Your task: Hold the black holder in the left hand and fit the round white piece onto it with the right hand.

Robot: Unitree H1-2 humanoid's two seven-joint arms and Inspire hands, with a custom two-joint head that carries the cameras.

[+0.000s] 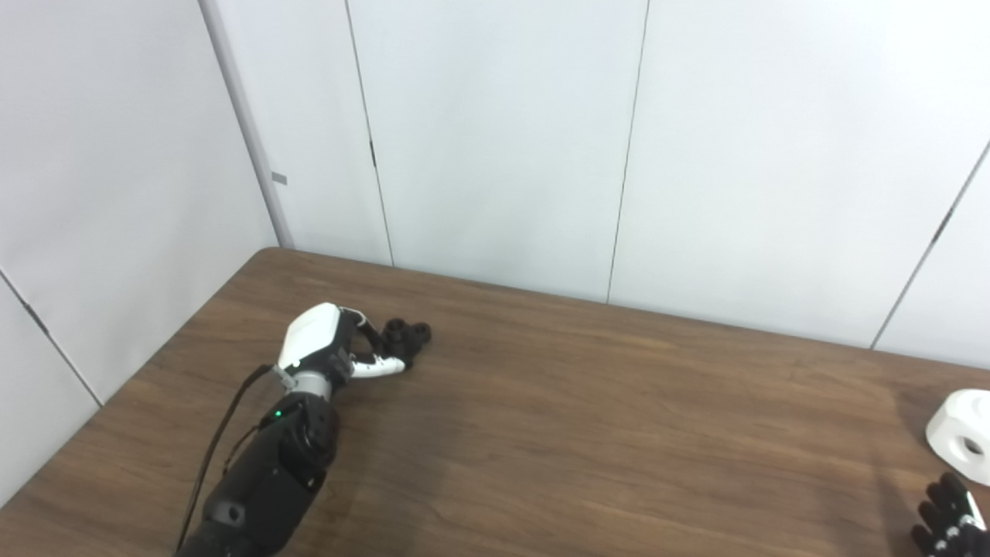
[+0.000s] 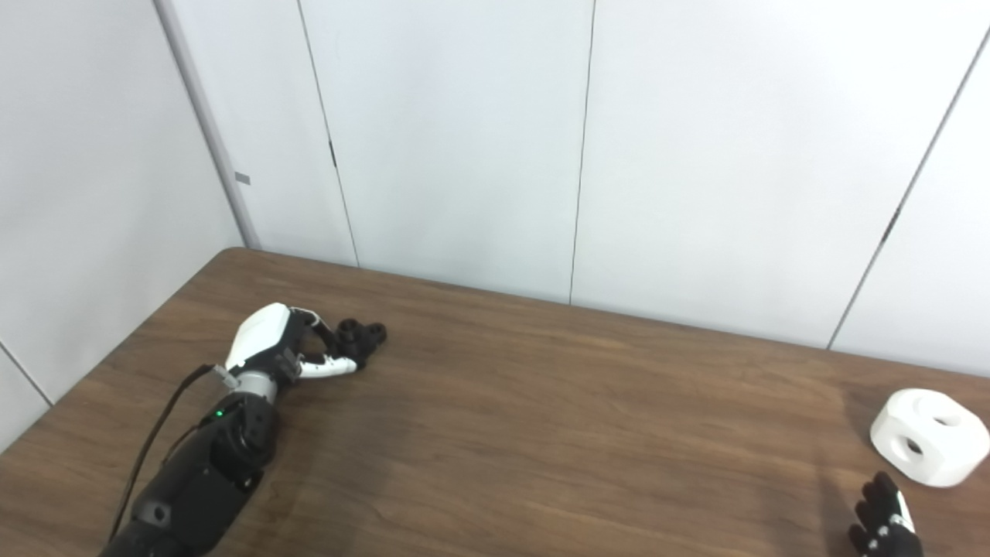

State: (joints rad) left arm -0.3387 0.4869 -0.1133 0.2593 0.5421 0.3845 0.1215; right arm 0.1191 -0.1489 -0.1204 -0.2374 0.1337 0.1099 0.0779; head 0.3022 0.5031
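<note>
The black holder (image 1: pixel 410 336), a small knobbly piece, lies on the brown table (image 1: pixel 588 433) at the far left. My left hand (image 1: pixel 334 345) reaches it from the near side. Its thumb and fingers (image 1: pixel 384 364) pinch the holder's near end, and the holder rests on the wood. The round white piece (image 2: pixel 928 436), a chunky puck with holes, sits at the far right of the table. Just below it my right hand (image 2: pixel 880 521) shows only its dark fingertips at the picture's bottom edge. They are spread, hold nothing, and stand a little short of the piece.
White wall panels (image 1: pixel 495 139) stand close behind the table's far edge and along its left side. A black cable (image 1: pixel 220 433) runs along my left forearm. Bare wood stretches between the two hands.
</note>
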